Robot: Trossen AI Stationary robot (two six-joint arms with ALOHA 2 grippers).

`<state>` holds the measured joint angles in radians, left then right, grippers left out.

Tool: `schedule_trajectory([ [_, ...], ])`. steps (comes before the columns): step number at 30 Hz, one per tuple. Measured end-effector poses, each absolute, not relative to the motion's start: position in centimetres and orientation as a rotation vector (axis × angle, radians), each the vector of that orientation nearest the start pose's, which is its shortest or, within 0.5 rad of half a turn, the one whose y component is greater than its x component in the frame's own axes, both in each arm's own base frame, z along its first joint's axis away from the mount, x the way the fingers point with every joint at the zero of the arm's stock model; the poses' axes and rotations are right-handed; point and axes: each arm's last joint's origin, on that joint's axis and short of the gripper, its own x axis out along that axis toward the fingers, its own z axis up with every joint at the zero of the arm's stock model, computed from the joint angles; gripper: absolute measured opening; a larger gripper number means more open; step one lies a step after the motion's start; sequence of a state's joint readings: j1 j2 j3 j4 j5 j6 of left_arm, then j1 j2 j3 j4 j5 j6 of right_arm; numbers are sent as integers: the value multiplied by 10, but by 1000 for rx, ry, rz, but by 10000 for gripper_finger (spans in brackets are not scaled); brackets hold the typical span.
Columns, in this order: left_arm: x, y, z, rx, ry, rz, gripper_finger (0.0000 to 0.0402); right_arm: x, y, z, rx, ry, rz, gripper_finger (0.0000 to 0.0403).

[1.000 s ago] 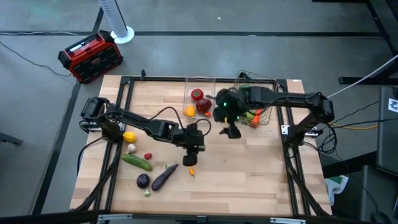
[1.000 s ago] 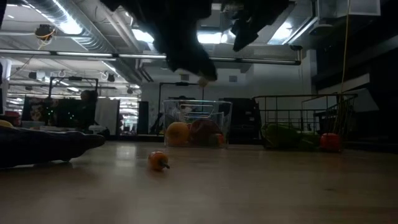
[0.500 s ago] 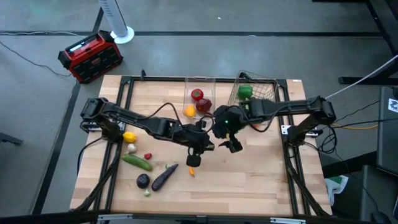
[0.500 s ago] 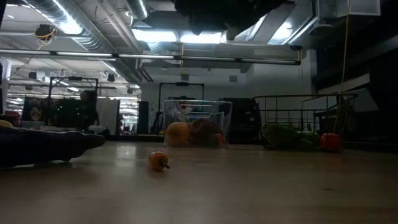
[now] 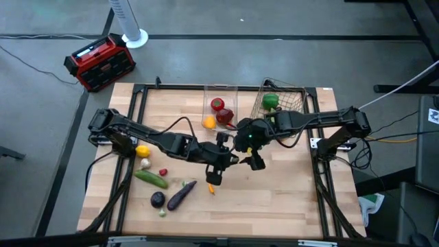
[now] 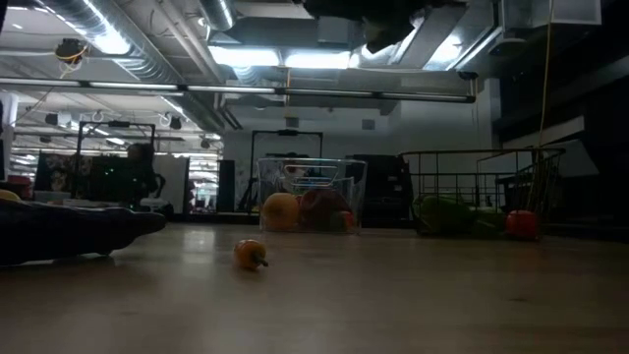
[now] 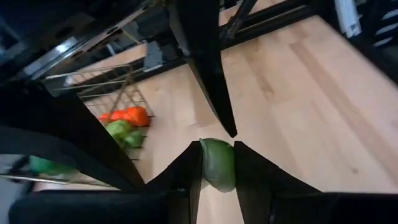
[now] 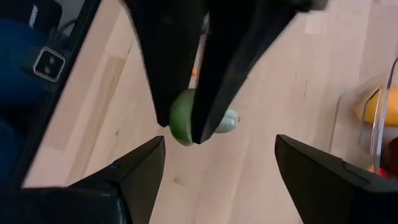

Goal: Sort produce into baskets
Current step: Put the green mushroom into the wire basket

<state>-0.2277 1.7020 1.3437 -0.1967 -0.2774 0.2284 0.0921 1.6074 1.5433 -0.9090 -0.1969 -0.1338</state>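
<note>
Over the table's middle my left gripper (image 5: pixel 226 161) is shut on a small green vegetable (image 7: pixel 217 165), also seen in the right wrist view (image 8: pixel 181 123). My right gripper (image 5: pixel 255 162) hangs open right beside it. Its fingers (image 8: pixel 140 168) stand wide on either side of the vegetable, apart from it. The clear bin (image 5: pixel 221 89) holds red produce and an orange. The wire basket (image 5: pixel 291 92) holds a green pepper (image 5: pixel 271 101). A lemon (image 5: pixel 143 151), garlic (image 5: pixel 145 163), a cucumber (image 5: pixel 152 179), two eggplants (image 5: pixel 180 195) and a small orange pepper (image 6: pixel 251 254) lie on the table. My left gripper pinches the green vegetable by its two sides (image 7: pixel 205 163) between its fingertips. The fingers slant downward, coming from the table's left. The vegetable is lifted clear of the table and sticks out past the fingertips.
A red and black box (image 5: pixel 99 62) sits on the floor beyond the far left corner. The near right part of the wooden table (image 5: pixel 288 199) is bare. A dark metal frame (image 5: pixel 322 171) runs along the table's sides.
My left gripper has risen with the green vegetable, out of the top of the low view, rolled about its own axis and shifted slightly toward the right. My right gripper has swung from beside the wire basket toward the near edge, up to the left gripper, still open.
</note>
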Motion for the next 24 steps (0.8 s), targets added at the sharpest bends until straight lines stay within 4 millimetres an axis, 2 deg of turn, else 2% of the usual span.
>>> schedule_trajectory([
  [16, 367, -116, 291, 690, 512, 173, 75, 337, 38, 339, -9, 855, 351, 301],
  [24, 366, -120, 292, 714, 500, 180, 75, 340, 39, 342, -7, 809, 368, 298],
])
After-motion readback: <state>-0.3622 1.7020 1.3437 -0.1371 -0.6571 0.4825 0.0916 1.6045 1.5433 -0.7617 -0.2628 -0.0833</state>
